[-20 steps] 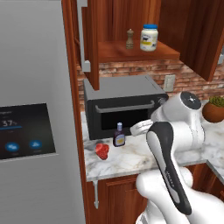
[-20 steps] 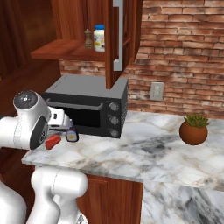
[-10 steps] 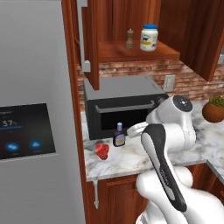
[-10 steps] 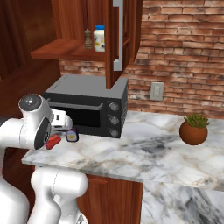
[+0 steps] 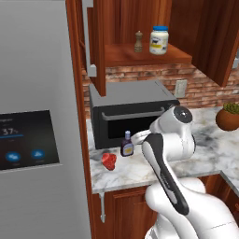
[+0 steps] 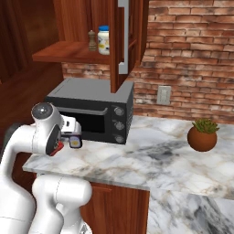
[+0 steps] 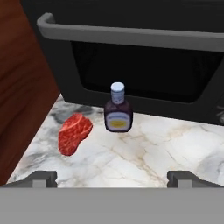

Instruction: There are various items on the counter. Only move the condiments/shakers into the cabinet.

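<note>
A dark sauce bottle (image 7: 118,114) with a white cap stands upright on the marbled counter (image 7: 144,153), just in front of the black microwave. My gripper (image 7: 112,177) is open and empty, its fingertips (image 7: 43,177) spread wide and short of the bottle. In the left base view the gripper (image 5: 139,137) hovers just right of the bottle (image 5: 127,144). In the right base view it (image 6: 72,133) sits just above the bottle (image 6: 74,143). The brown pepper mill (image 5: 138,41) and the white blue-lidded jar (image 5: 158,40) stand on the open cabinet's shelf (image 5: 140,56).
A red lumpy piece of meat (image 7: 74,133) lies left of the bottle. Close behind is the microwave (image 5: 133,112), with its handle (image 7: 131,35) above the bottle. The open cabinet door (image 5: 95,42) hangs over the counter's left end. The grey fridge (image 5: 32,116) stands left and a potted plant (image 6: 202,137) right.
The arm has swung a little left and down, bringing the hand closer to the bottle. The jaws stayed open; nothing on the counter or shelf moved.
</note>
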